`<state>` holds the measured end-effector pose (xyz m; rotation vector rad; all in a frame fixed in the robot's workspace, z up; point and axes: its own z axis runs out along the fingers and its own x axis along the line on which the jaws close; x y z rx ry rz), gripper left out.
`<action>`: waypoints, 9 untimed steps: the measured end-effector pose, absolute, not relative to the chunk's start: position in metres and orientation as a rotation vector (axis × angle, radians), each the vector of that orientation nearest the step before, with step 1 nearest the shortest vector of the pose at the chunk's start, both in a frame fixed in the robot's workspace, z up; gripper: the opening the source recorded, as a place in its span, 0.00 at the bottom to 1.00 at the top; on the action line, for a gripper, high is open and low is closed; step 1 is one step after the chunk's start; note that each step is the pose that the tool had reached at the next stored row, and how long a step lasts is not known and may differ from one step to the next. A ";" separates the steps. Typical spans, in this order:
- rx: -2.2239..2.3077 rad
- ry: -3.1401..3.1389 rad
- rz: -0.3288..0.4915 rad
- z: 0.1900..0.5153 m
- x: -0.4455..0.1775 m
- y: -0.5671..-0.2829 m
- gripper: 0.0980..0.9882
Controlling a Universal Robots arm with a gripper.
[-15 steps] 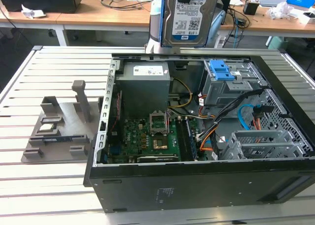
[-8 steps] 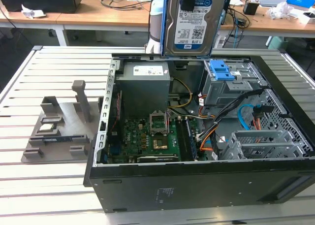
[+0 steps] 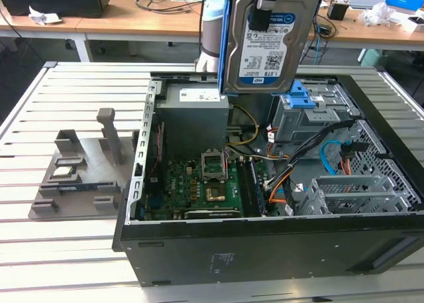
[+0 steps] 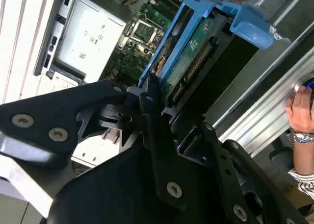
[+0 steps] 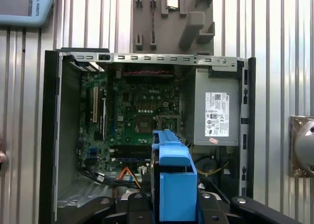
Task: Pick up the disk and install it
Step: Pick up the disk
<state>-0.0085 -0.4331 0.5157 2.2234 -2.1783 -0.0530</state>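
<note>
— Above the open computer case (image 3: 265, 250), in the exterior view, what was hanging?
— It was the disk (image 3: 268, 41). It hung upright in the air, its white-and-blue label facing the camera and its blue carrier (image 3: 225, 44) along the edges. The gripper (image 3: 266, 8) was closed on its upper end, one black finger lying over the label.
— And under it?
— The case lay on its side on a slatted table (image 3: 66, 97), lid off. The disk was over the space beside the power supply (image 3: 192, 117), and the grey drive cage (image 3: 298, 121) with its blue latch (image 3: 301, 91) stood toward the exterior view's right of it. A grey fixture plate (image 3: 79, 177) lay beside the case, on the exterior view's left.
— What did the second wrist view give?
— There the disk (image 4: 189, 57) was seen from its green board side, and the fingers (image 4: 147, 104) pressed on its near end with no gap. Beyond it were the power supply and the motherboard (image 4: 164, 6). A person's hand (image 4: 300, 109) with a wristwatch (image 4: 302, 136) was beside a silver rail (image 4: 265, 111), well apart from the disk.
— And the first wrist view?
— The blue carrier (image 5: 174, 185) stood between the black gripper links, in front of the motherboard and beside the power supply
</note>
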 end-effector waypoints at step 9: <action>2.223 -2.178 -0.053 0.513 -0.008 -0.483 0.30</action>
